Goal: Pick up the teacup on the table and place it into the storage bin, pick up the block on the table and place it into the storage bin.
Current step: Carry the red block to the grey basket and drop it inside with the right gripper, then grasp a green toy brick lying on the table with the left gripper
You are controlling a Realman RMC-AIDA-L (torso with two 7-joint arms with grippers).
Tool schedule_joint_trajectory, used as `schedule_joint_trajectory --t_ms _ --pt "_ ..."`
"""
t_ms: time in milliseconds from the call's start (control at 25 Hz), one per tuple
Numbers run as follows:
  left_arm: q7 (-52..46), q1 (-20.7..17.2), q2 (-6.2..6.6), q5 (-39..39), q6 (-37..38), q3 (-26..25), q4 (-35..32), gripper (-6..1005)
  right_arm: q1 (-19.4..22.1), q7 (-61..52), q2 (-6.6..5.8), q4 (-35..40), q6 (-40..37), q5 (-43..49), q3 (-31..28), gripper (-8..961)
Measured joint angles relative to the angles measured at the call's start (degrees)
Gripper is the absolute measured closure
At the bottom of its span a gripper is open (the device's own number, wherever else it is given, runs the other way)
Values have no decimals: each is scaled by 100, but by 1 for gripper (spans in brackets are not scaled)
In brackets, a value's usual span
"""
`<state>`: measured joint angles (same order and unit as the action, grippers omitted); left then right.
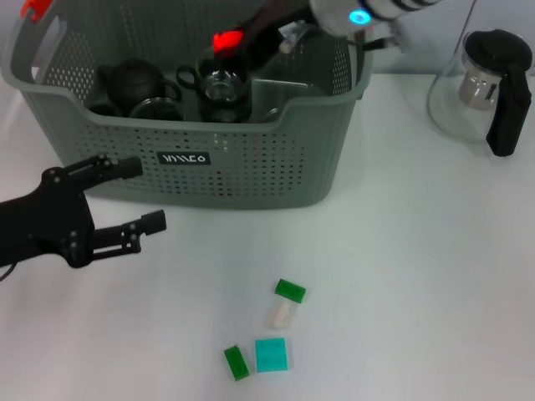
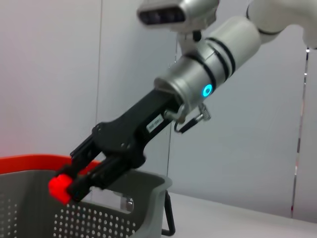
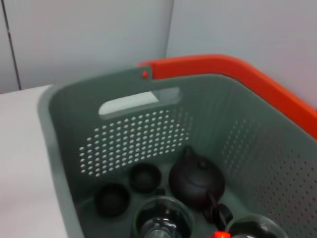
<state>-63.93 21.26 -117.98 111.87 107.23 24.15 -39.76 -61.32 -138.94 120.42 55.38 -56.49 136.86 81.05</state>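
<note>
The grey-green storage bin (image 1: 251, 180) stands at the back left of the table. My right gripper (image 1: 230, 43) reaches over its inside, shut on a red block (image 1: 226, 39); the left wrist view shows the same block (image 2: 59, 188) pinched at the fingertips just above the bin's rim (image 2: 124, 184). Inside the bin lie a dark teapot (image 3: 196, 179), two small dark teacups (image 3: 113, 199) and glass cups (image 1: 222, 87). My left gripper (image 1: 144, 194) hovers open and empty in front of the bin's left part.
Loose blocks lie on the near table: a green one (image 1: 290, 290), a pale one (image 1: 280, 314), a cyan one (image 1: 271, 354) and another green one (image 1: 236, 362). A glass pitcher with a black handle (image 1: 485, 83) stands at the back right.
</note>
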Motion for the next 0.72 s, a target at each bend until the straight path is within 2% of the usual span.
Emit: schedule_joint_trajectory --t_ms 120,240,400,520,720 --pt "-118 -2 0 -67 12 -26 15 154 -151 66 22 -371 356 -42 18 460" --pt "-261 -4 3 -77 26 -70 24 154 -104 67 26 -342 540 -153 88 456" --pt "-327 4 8 -78 75 -75 -1 153 331 127 19 260 697 -409 174 450" --pt "-346 4 13 -78 119 -76 -34 153 886 354 7 1051 710 -783 259 210" --pt "-655 39 29 16 370 25 -378 153 1942 831 -6 2376 175 -1590 286 46"
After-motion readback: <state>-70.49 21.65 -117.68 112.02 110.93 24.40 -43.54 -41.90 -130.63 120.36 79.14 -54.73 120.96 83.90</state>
